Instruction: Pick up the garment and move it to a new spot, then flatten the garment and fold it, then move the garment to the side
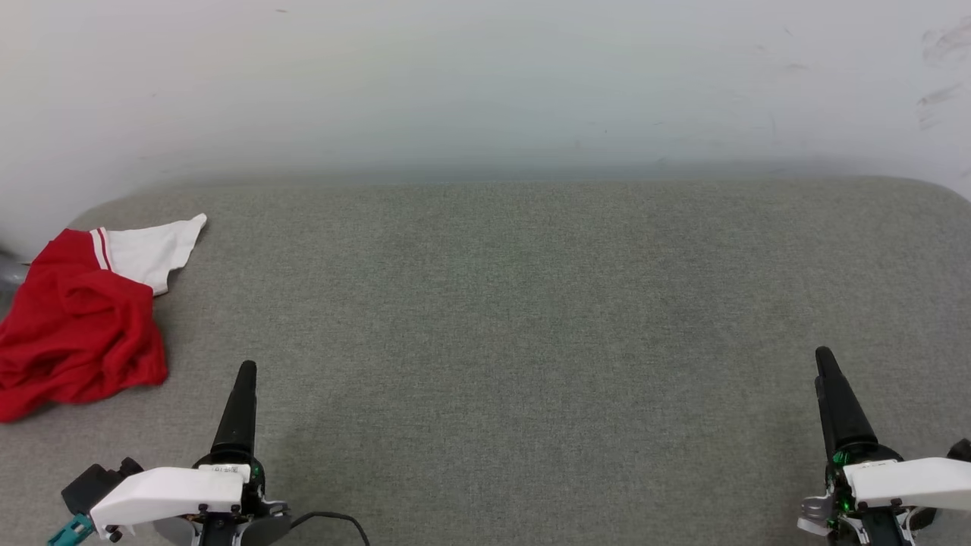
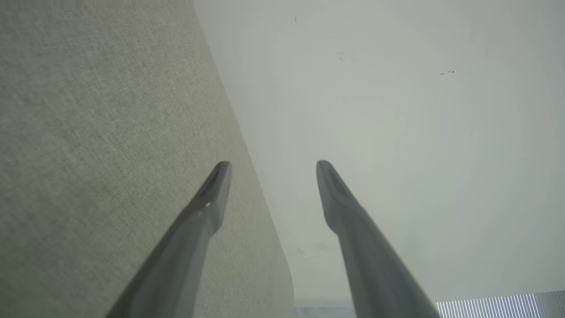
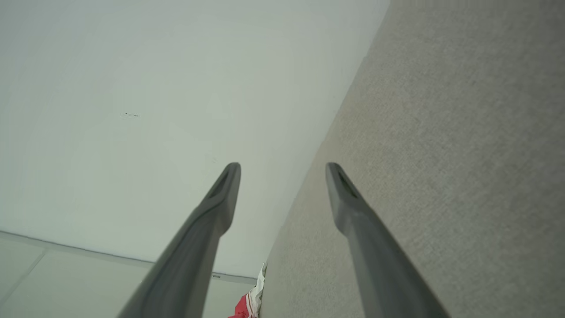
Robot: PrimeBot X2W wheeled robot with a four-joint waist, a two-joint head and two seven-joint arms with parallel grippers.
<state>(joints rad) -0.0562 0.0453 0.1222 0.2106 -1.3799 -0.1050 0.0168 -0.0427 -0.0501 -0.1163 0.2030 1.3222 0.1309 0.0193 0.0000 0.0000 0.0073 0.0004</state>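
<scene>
Over the grey table (image 1: 531, 318), spread wide and empty at left gripper (image 1: 246, 371) and right gripper (image 1: 824, 358) alike — with the garment (image 1: 80, 326) crumpled just left of the left jaws, untouched.

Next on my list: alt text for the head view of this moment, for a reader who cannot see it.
A crumpled red garment with a white sleeve lies at the left edge of a grey fabric surface, which meets a pale wall behind it. The left pincer at lower left and the right pincer at lower right point up the picture, both empty and apart from the garment.
</scene>
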